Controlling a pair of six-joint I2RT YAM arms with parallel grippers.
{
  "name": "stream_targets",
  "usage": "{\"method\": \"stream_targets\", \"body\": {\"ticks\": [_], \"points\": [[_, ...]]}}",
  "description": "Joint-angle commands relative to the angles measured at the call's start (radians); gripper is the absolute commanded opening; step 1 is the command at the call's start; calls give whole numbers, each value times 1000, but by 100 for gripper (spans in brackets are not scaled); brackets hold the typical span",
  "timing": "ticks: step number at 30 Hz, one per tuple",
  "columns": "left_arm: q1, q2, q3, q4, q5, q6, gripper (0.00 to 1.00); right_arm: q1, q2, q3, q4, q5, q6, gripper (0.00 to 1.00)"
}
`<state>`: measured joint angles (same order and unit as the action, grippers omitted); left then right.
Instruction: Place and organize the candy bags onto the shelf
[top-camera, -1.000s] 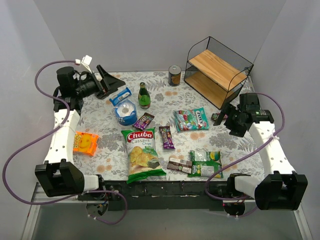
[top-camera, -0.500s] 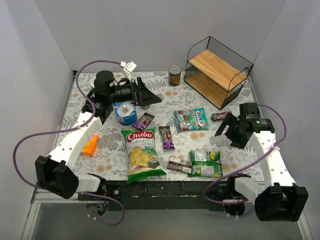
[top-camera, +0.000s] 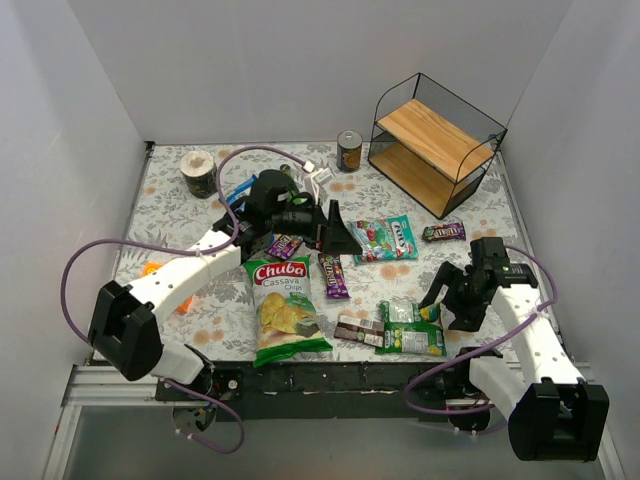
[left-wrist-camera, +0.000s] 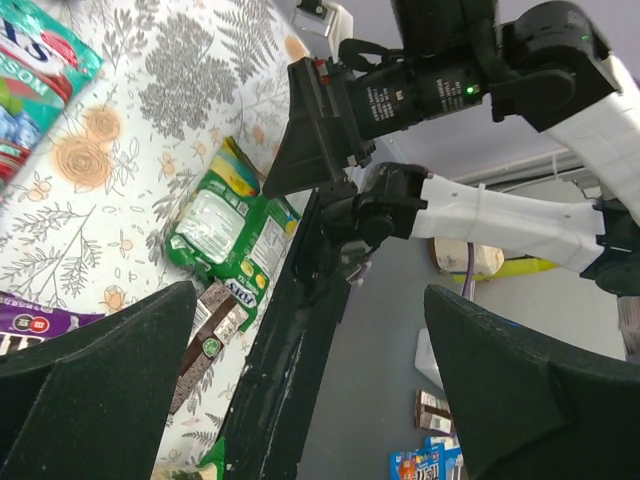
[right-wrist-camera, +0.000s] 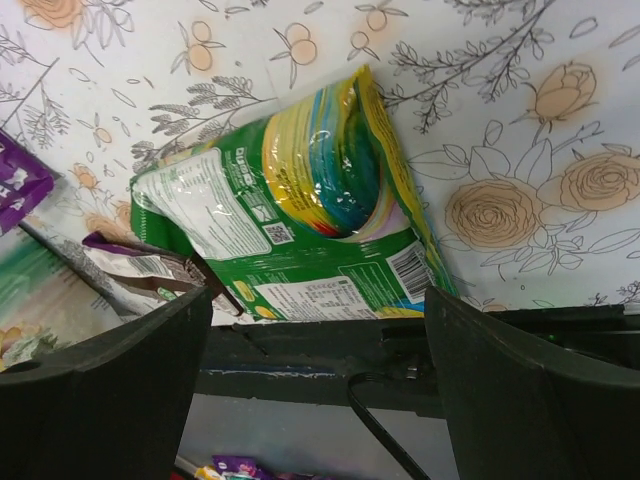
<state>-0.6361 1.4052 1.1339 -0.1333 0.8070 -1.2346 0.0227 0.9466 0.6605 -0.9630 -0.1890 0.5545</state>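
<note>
Teal pkt (top-camera: 385, 238), flat glossy foil, lies mid-table on floral cloth (top-camera: 370, 200); crinkly green-white pair (top-camera: 410, 327) at near edge, narrow dark bars (top-camera: 333, 274) between; shelf (top-camera: 435, 140) (pale wood boards, thin blk wire frame) stands at far-R corner. L gripper (top-camera: 340, 232), jaws wide and holding nothing, has swung in from far-L to teal pkt's L edge. R gripper (top-camera: 445, 300), also wide and holding nothing, has come from beside shelf to just over green-white pair.

Left claw (top-camera: 345, 237) swung in beside the teal bag (top-camera: 390, 238); right claw (top-camera: 441, 300) drew back to the green-and-white bags (top-camera: 412, 330).
</note>
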Motion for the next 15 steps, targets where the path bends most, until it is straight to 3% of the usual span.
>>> {"method": "stream_targets", "body": {"ticks": [1, 12, 15], "points": [[-56, 41, -10, -9, -51, 32, 98, -3, -35, -33, -25, -1, 18, 92], [-94, 120, 58, -52, -97, 35, 98, -3, 102, -22, 43, 138, -14, 85], [-94, 120, 82, -80, -144, 53, 98, -4, 148, -16, 58, 174, -44, 75]]}}
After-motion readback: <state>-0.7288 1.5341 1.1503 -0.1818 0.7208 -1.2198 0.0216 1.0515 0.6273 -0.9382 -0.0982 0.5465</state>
